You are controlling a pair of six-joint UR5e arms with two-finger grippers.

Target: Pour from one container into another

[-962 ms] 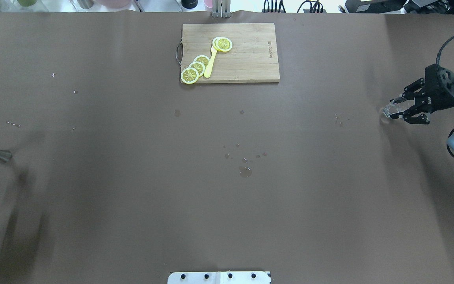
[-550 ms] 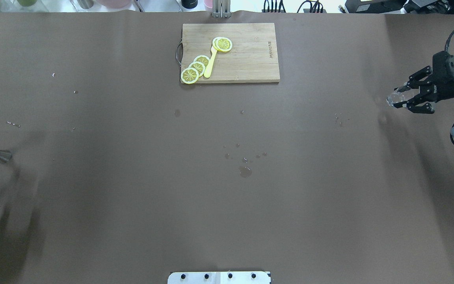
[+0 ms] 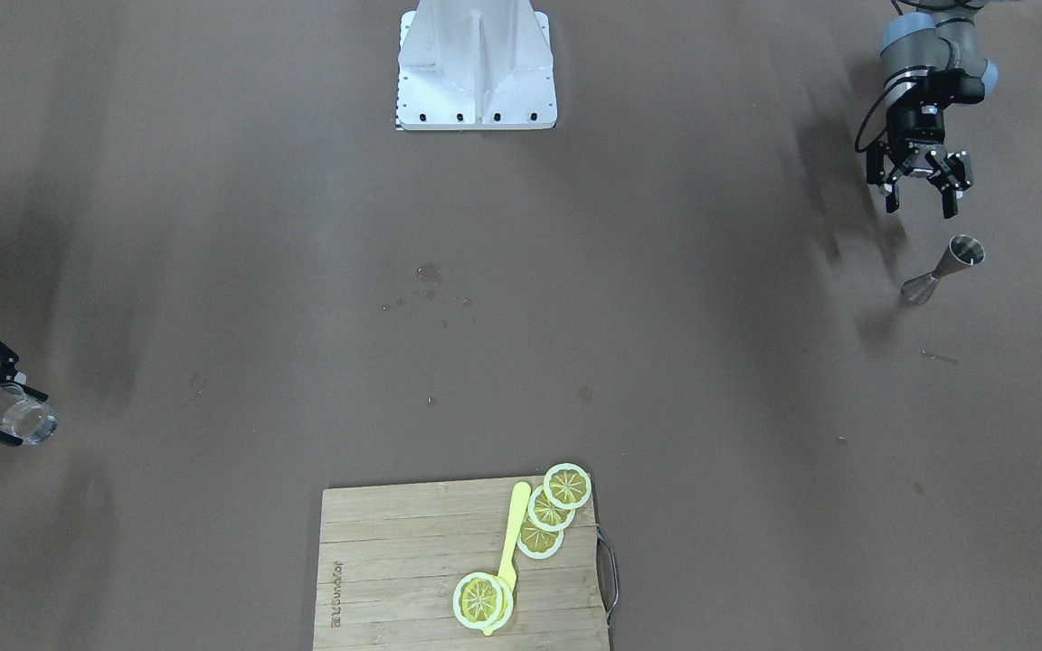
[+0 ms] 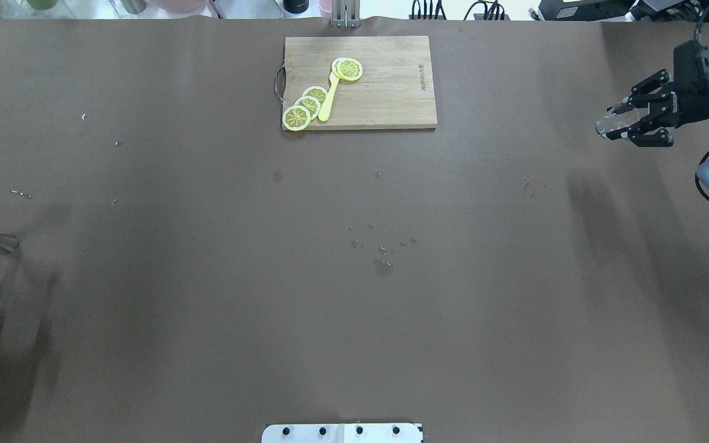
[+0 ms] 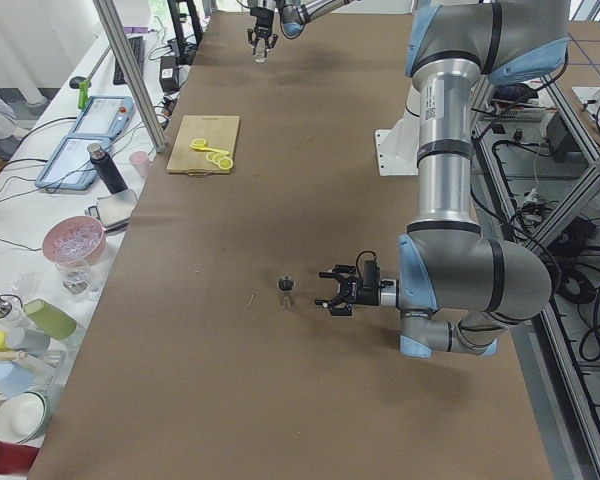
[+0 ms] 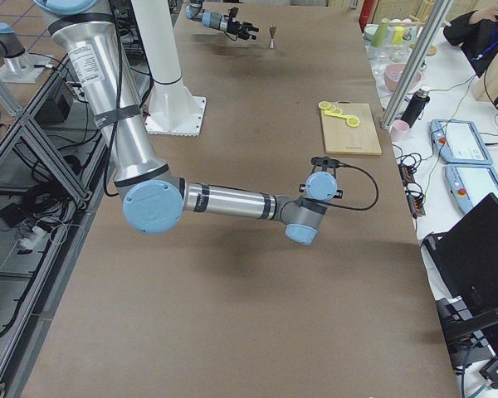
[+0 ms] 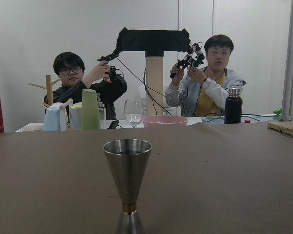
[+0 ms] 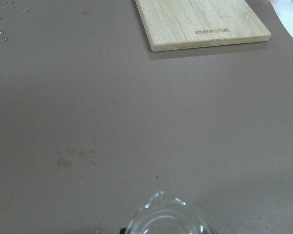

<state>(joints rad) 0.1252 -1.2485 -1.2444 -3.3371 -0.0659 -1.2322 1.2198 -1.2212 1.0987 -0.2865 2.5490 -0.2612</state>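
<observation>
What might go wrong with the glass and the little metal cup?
1. The right gripper holds the drinking glass at one end of the table, far from the jigger, so it might slip on the long carry.
2. The jigger is slim and stands free; the open left gripper beside it could knock it over.
3. Its mouth is small, so a pour may miss.

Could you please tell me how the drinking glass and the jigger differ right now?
The glass is clear and stubby; the jigger is opaque steel, hourglass-shaped. The glass is held by the right gripper above the table; the jigger stands upright on it, untouched, near the open left gripper. Both are small open-topped vessels.
</observation>
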